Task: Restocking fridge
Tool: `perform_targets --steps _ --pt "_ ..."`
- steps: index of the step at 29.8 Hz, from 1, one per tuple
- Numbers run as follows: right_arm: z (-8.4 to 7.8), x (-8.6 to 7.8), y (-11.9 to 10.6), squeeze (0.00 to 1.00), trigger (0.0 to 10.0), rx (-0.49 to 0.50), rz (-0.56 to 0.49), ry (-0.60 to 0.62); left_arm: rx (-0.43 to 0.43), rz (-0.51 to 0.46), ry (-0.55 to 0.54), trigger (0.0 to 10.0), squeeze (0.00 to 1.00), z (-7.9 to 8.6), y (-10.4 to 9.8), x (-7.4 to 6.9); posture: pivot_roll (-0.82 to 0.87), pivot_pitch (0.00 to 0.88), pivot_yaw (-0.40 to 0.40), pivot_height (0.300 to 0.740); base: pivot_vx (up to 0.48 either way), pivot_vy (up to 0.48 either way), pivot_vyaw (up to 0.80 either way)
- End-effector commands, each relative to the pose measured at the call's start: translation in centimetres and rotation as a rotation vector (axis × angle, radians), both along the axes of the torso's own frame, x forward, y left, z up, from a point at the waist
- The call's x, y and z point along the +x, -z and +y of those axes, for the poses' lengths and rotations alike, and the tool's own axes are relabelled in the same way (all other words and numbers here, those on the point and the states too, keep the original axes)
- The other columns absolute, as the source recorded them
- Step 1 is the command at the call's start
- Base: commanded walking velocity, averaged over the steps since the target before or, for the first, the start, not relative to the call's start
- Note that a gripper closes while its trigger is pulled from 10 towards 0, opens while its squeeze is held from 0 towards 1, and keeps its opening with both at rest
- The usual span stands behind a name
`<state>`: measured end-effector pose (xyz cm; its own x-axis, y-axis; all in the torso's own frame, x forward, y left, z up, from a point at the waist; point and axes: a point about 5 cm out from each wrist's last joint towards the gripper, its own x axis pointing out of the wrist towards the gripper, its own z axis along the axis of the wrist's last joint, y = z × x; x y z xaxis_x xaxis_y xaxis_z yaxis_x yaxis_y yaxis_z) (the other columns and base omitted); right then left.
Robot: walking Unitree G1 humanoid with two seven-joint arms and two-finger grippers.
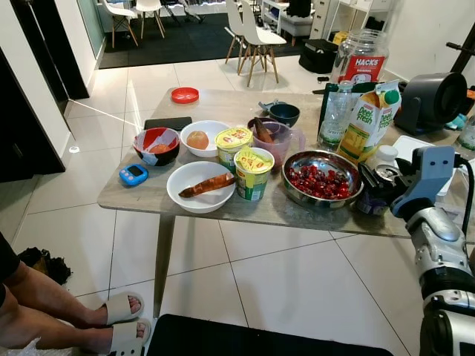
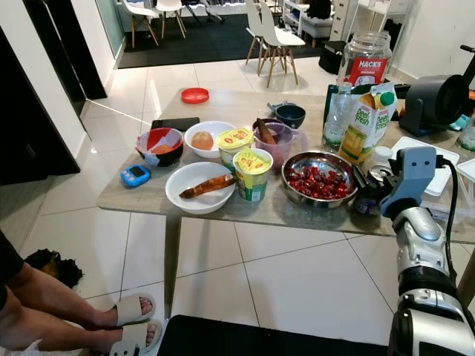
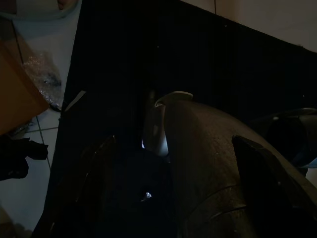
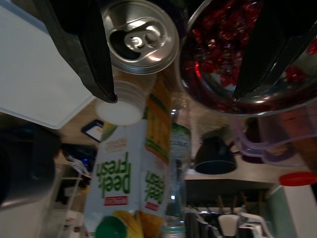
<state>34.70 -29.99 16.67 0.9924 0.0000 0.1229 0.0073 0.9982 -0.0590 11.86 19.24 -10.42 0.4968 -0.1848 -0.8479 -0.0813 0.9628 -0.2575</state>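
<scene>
On the wooden table (image 1: 223,100), a silver-topped drink can (image 1: 383,187) stands at the front right, beside a steel bowl of red-wrapped sweets (image 1: 321,178). My right gripper (image 4: 173,95) is open just at the can (image 4: 140,35), whose top lies between the two black fingers (image 4: 81,49), closer to one of them. Behind the can stand a Peel Fresh juice carton (image 1: 369,122) and a clear water bottle (image 1: 335,115). Two cup noodles (image 1: 253,172) sit mid-table. The left wrist view is very dark, with a large grey-brown curved shape above a dark mat (image 3: 148,59).
A white bowl with a brown sausage-like piece (image 1: 200,185), a bowl with a round fruit (image 1: 202,137), a red-and-black bowl (image 1: 156,144), a purple jug (image 1: 278,141), a blue gadget (image 1: 133,174) and a red lid (image 1: 185,94) crowd the table. A person's sandalled feet (image 1: 111,319) rest at the lower left.
</scene>
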Motion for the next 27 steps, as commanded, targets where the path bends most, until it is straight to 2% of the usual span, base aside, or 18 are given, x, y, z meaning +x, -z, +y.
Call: perform_targets --steps 1,2,3,16,27 --pt "-0.08 0.22 0.13 1.0 10.0 -0.001 0.013 0.043 -0.002 0.007 -0.007 10.0 0.0 0.02 0.09 -0.32 -0.03 0.0 -0.004 0.74 0.0 0.0 0.0" --pt "-0.12 0.28 0.15 1.0 10.0 -0.005 0.02 0.053 -0.002 0.008 -0.007 10.0 0.0 0.02 0.1 -0.36 -0.03 0.0 -0.004 0.74 0.0 0.0 0.0" --pt "-0.13 0.36 0.26 0.0 10.0 -0.017 0.032 0.071 -0.002 0.01 -0.008 10.0 0.0 0.03 0.13 -0.45 -0.03 0.0 -0.008 0.74 0.0 0.0 0.0" --pt "-0.03 0.59 0.95 0.0 10.0 -0.057 0.103 0.107 -0.002 0.012 -0.007 10.0 0.0 -0.02 0.15 -0.5 -0.03 0.0 -0.009 0.74 0.0 0.0 0.0" --pt "-0.27 0.77 0.98 0.0 10.0 -0.047 0.121 0.158 -0.004 0.008 -0.007 10.0 0.0 -0.07 0.12 -0.37 -0.03 0.0 -0.009 0.74 0.0 0.0 0.0"
